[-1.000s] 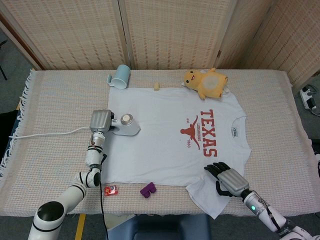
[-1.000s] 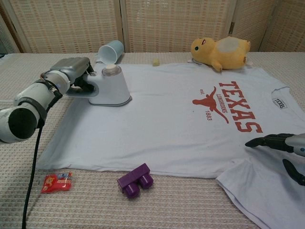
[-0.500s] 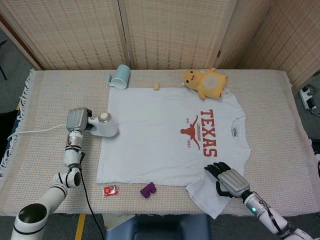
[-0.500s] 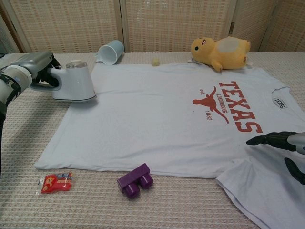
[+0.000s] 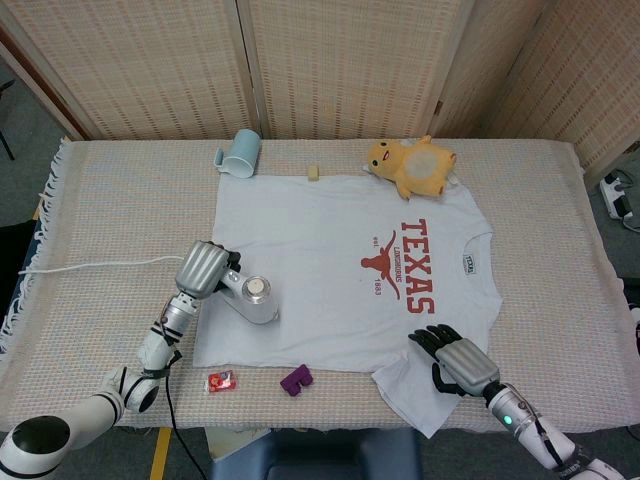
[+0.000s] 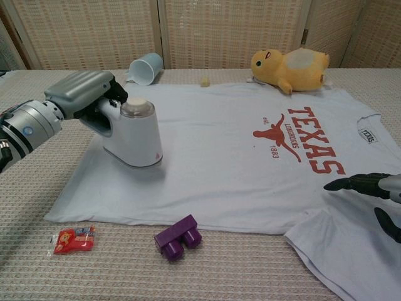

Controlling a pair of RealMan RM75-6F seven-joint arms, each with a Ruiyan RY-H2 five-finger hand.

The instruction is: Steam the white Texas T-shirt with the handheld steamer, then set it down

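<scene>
Left hand [image 6: 81,94] wrapped around the steamer [image 6: 133,133], which is just above the T-shirt [image 6: 219,163] near its bottom hem. Right hand [image 5: 455,360] rests fingers spread on the shirt's sleeve, holding nothing. Purple block [image 6: 178,236] just off the shirt's edge, yellow plush [image 6: 291,68] at the opposite edge.

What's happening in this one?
The left hand grips the handheld steamer and has it just above the lower-left part of the white Texas T-shirt, which lies flat on the table. The right hand rests on the shirt's sleeve near the front edge. Steaming is under way; the steamer is not yet set down.
</scene>
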